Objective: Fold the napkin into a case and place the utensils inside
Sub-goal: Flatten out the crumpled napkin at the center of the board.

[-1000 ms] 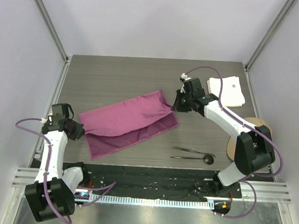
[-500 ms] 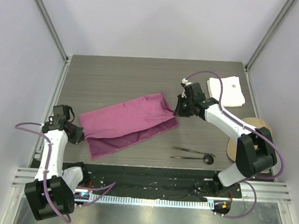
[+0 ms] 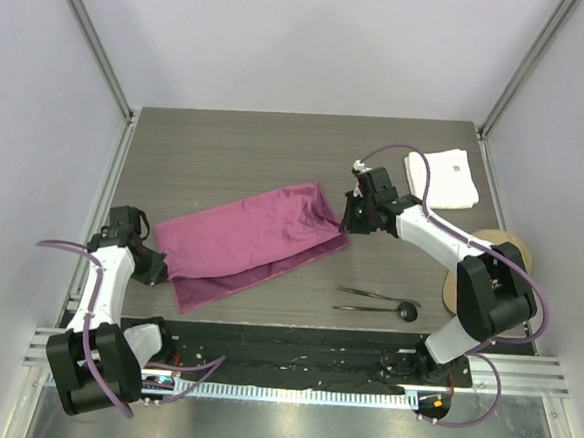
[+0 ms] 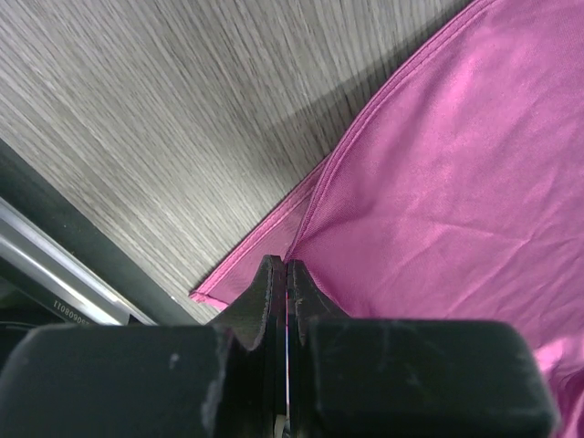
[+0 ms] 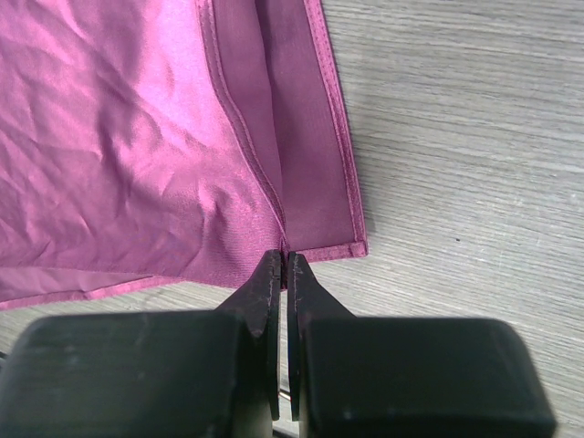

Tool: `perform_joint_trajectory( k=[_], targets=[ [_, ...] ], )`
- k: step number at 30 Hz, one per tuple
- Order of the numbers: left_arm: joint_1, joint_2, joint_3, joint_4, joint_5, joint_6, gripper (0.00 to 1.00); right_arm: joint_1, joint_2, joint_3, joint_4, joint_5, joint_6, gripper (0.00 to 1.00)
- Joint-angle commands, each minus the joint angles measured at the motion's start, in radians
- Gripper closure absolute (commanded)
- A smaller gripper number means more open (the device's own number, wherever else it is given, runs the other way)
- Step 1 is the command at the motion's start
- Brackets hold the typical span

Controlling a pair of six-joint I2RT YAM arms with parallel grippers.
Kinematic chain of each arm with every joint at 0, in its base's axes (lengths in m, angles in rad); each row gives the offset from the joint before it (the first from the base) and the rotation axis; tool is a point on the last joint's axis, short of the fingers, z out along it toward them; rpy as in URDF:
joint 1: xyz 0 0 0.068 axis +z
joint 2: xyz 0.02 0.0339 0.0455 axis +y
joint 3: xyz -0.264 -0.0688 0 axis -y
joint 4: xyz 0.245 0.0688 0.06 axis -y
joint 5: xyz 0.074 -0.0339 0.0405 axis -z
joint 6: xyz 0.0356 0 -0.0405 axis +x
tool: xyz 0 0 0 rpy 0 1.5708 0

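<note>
Top external view: the grey wood-grain table (image 3: 236, 160) is seen from above, with both arms reaching in from the near edge.

Surroundings:
- A thick folded white cloth (image 3: 443, 179) is noted at the far right corner, apart from everything else.
- A flat round tan disc (image 3: 499, 244) lies at the right table edge and is partly hidden by the right arm.
- A black strip (image 3: 293, 344) runs along the near edge between the arm bases.
- Purple cables (image 3: 407, 152) loop above each arm.
- Two thin dark metal utensils (image 3: 371, 301) lie side by side near the front edge, right of centre; the spoon's round black head points right. They are apart from the cloth, and neither gripper touches them.

Task item:
- The thin magenta-purple cloth napkin (image 3: 246, 238) lies across the table centre, its long axis running from near left to far right.
- It is folded over on itself. The upper layer stops short of the lower one, so a darker band of the lower layer is exposed along the near side.
- Soft creases are visible on the upper layer in both wrist views.

End effectors:
- The left gripper (image 3: 158, 267) is clamped on the napkin's left end; a sliver of magenta is seen between the closed jaws in the left wrist view.
- The right gripper (image 3: 347, 219) is clamped at the right end, where the upper hem puckers toward the tips.
</note>
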Motion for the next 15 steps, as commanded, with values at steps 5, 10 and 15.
perform_joint_trajectory(
  k=[5,10,15],
  targets=[
    [-0.021,-0.026,0.032,-0.092,-0.015,-0.006,1.00,-0.005,-0.021,-0.035,0.042,0.037,0.000,0.99],
    [-0.021,-0.049,0.026,-0.114,0.008,-0.012,1.00,-0.012,-0.011,-0.043,0.041,0.037,-0.003,0.99],
    [-0.029,-0.058,0.015,-0.127,0.029,-0.010,1.00,-0.022,0.002,-0.041,0.045,0.031,0.001,0.99]
  ],
)
